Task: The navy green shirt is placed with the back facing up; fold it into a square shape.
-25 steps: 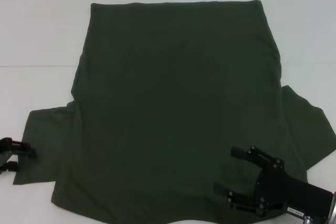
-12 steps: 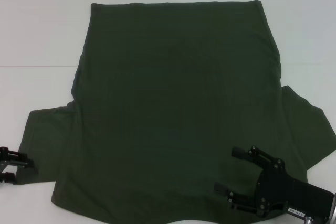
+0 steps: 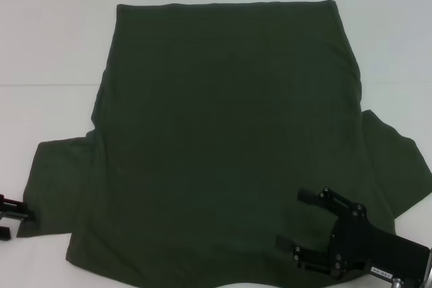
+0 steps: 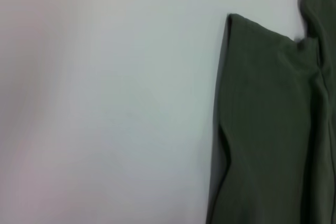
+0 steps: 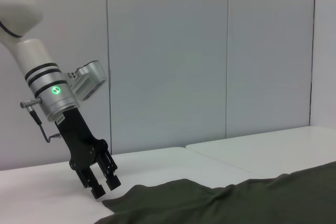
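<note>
The navy green shirt (image 3: 226, 139) lies flat with its plain back up, hem at the far side and sleeves spread near me. My left gripper (image 3: 15, 220) stands open at the outer edge of the left sleeve (image 3: 57, 187), low over the table. From the right wrist view the left gripper (image 5: 105, 186) tilts down with its tips just beside that sleeve's edge (image 5: 157, 200). In the left wrist view, only the sleeve (image 4: 262, 119) and the edge of the shirt's body on white table show. My right gripper (image 3: 297, 219) is open over the shirt near its right shoulder, holding nothing.
The white table (image 3: 54, 45) surrounds the shirt, with a seam (image 3: 40, 85) running across it at the left. A grey panelled wall (image 5: 210, 51) stands behind the table. The right sleeve (image 3: 398, 166) reaches close to the view's right edge.
My left gripper has drifted toward me and outward, away from the left sleeve's edge. The right gripper and the shirt have not moved.
</note>
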`<state>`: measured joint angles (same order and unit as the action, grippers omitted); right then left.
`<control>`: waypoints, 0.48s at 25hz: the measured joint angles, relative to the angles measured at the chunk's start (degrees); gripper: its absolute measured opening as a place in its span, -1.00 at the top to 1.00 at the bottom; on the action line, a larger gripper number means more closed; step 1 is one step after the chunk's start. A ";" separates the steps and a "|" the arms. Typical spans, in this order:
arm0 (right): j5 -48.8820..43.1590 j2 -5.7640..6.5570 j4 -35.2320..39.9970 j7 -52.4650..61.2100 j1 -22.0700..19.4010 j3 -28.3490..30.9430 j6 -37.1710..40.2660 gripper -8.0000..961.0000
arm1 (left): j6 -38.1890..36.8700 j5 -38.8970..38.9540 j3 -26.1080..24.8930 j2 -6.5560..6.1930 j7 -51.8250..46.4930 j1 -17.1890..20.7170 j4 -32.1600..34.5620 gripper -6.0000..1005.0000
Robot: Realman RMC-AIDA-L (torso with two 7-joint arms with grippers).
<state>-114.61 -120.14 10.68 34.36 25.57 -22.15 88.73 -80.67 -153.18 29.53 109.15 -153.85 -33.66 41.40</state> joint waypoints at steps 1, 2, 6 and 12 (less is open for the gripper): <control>0.01 0.00 0.02 0.00 0.00 0.00 0.01 -0.94 | 0.08 0.00 0.00 0.00 -0.01 0.01 0.00 -0.23; 0.13 0.00 0.04 0.00 0.02 0.00 0.03 -0.94 | 0.11 0.00 0.00 0.00 -0.01 0.01 0.00 -0.23; 0.40 0.00 -0.01 0.00 0.07 0.00 0.04 -0.94 | 0.31 0.03 0.00 0.19 -0.03 -0.13 0.00 -0.23; 0.55 0.00 -0.03 0.00 0.10 0.00 0.05 -0.94 | 0.98 0.04 0.00 0.40 -0.05 -0.30 -0.33 -0.23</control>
<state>-114.06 -120.14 10.65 34.37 25.67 -22.15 88.77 -79.68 -153.14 29.53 109.55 -153.90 -33.96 41.07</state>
